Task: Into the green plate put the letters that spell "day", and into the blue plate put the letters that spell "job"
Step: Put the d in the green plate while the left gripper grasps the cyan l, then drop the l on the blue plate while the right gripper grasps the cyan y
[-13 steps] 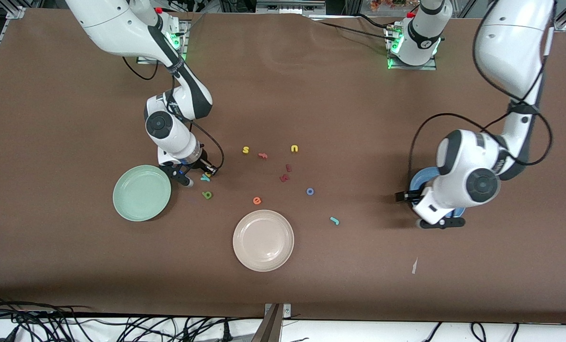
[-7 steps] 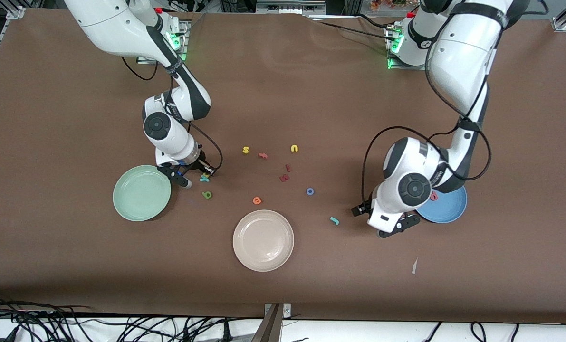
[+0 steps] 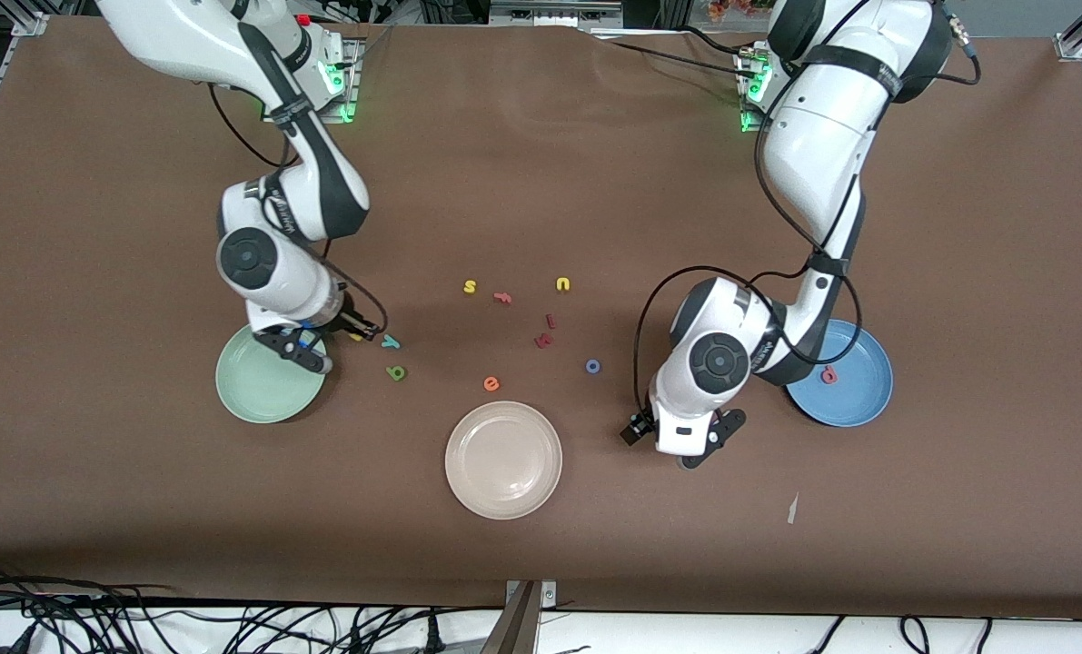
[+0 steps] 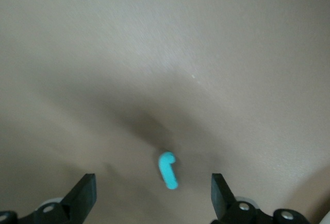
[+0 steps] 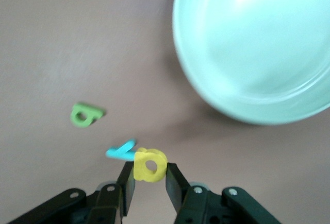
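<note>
- Left wrist view: my left gripper [image 4: 153,203] hangs spread wide right over the j [image 4: 167,170], which lies flat between the fingers, its long axis running up and down the view.
- Right gripper [image 5: 147,180] is clamped on the d [image 5: 149,165], just beside the green plate [image 5: 206,87].

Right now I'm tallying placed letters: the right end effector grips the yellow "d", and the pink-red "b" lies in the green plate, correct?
Not quite. The pink-red "b" lies in the blue plate, as the front view shows. The right end effector does grip the yellow "d".
</note>
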Controlling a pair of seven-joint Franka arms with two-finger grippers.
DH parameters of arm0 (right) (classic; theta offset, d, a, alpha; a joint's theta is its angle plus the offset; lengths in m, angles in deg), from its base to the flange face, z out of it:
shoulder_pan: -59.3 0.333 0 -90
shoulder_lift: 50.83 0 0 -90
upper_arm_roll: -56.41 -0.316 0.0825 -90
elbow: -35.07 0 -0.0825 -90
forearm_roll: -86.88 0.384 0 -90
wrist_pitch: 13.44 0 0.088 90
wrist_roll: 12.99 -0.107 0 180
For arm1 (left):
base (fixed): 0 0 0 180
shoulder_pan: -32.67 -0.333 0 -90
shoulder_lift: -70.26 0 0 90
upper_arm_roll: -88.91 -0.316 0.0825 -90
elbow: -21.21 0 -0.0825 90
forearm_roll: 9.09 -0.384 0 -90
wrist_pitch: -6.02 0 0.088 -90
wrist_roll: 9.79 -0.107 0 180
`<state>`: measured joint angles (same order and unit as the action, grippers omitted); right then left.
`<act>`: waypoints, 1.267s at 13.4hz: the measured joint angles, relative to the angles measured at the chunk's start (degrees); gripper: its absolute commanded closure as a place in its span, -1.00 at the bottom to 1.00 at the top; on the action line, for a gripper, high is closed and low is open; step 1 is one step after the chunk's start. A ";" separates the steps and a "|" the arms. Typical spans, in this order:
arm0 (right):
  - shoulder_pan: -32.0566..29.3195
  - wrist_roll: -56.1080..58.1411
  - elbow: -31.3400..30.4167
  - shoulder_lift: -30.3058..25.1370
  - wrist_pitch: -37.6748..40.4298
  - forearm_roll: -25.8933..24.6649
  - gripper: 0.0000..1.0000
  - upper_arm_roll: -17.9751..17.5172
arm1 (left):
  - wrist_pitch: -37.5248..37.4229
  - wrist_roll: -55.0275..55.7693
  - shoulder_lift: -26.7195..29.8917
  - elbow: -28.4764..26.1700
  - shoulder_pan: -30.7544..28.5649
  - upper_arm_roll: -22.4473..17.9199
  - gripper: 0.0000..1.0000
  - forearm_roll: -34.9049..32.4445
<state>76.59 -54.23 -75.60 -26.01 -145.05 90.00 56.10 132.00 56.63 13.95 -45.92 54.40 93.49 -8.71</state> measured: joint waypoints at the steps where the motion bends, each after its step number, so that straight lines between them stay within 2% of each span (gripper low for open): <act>1: -0.14 3.67 0.96 -0.02 1.56 0.00 0.43 1.80 | 0.63 1.31 -0.68 0.07 0.45 0.00 -0.74 0.00; 3: -1.08 11.71 2.09 -0.01 3.03 0.02 0.41 4.96 | 0.98 2.87 -1.23 0.14 0.60 -0.05 -0.50 0.00; 4: -2.31 15.55 2.14 0.01 3.17 0.03 0.30 5.79 | 0.98 3.47 -1.27 0.19 0.59 -0.11 -0.35 0.00; 5: -3.72 18.47 2.14 0.10 3.29 0.03 -0.03 6.10 | 0.98 4.28 -1.28 0.19 0.61 -0.11 -0.20 0.00; 6: -5.09 20.74 2.14 0.27 3.37 0.04 -0.24 6.22 | 0.98 5.01 -1.29 0.19 0.69 -0.11 -0.09 0.00; 7: -6.01 21.99 2.14 0.43 3.41 0.04 -0.34 6.24 | 1.27 5.64 -1.31 0.19 0.80 -0.11 -0.03 0.00; 9: -6.37 22.18 2.14 0.72 3.47 0.07 -0.36 6.09 | 3.09 7.51 -1.45 0.19 1.02 -0.11 0.13 0.00; 11: -6.10 20.28 2.14 0.87 3.47 0.14 -0.36 5.05 | 4.40 8.78 -1.69 0.16 1.17 -0.11 0.15 0.00; 14: -5.71 12.23 2.14 0.87 3.47 0.16 -0.36 1.03 | 5.65 9.07 -2.04 0.10 1.20 -0.24 0.15 -0.01; 17: -4.74 3.26 2.15 0.87 3.37 0.16 -0.37 -2.84 | 6.50 9.09 -2.06 -0.05 1.20 -0.37 0.31 -0.01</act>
<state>71.85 -50.97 -73.45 -25.14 -141.68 90.16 53.26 138.50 65.72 11.89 -45.97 55.60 93.12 -8.72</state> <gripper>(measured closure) 0.313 0.599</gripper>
